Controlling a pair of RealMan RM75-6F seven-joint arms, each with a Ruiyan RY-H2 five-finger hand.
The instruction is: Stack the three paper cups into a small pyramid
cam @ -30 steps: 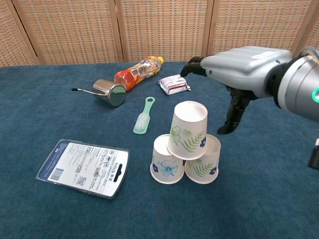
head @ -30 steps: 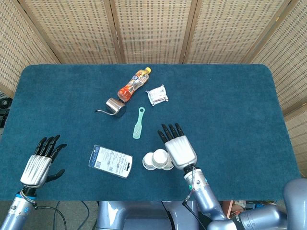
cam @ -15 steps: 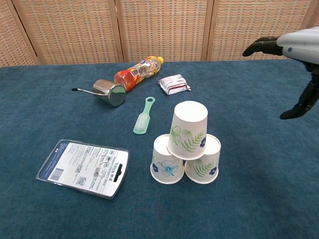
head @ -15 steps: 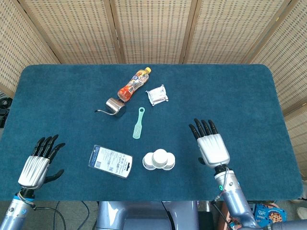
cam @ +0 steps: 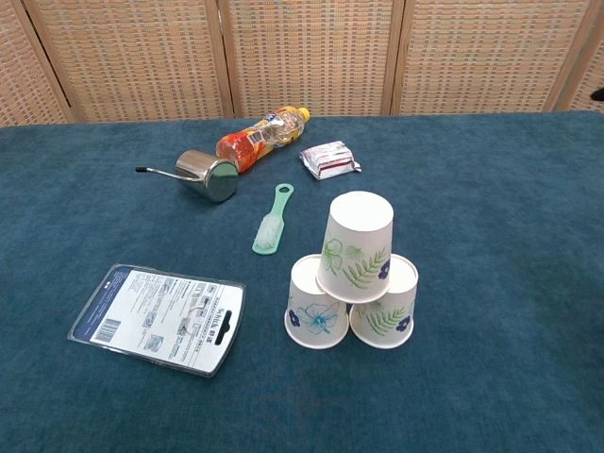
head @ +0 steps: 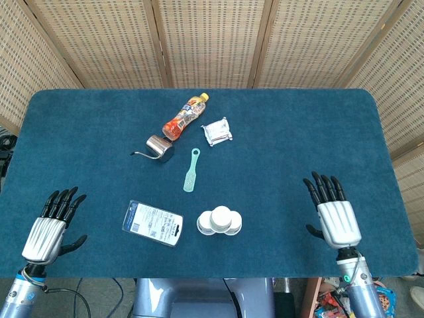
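Observation:
Three white paper cups with leaf and flower prints stand upside down as a small pyramid near the table's front. The top cup (cam: 356, 244) rests on the left cup (cam: 312, 316) and the right cup (cam: 386, 311); from above they read as a tight cluster (head: 219, 220). My right hand (head: 335, 215) hovers over the front right of the table, fingers spread, holding nothing, well clear of the cups. My left hand (head: 51, 226) sits at the front left corner, fingers apart and empty. Only a right fingertip shows in the chest view.
A blister-pack card (head: 153, 223) lies left of the cups. Behind them are a green brush (head: 191, 170), a steel cup with a handle (head: 158, 148), a lying drink bottle (head: 183, 116) and a white packet (head: 216, 132). The blue cloth table (head: 311, 132) is backed by wicker screens.
My right hand has drawn away from the cups to the right and toward the table's front, nearly leaving the chest view. The pyramid stands unchanged. My left hand has barely shifted.

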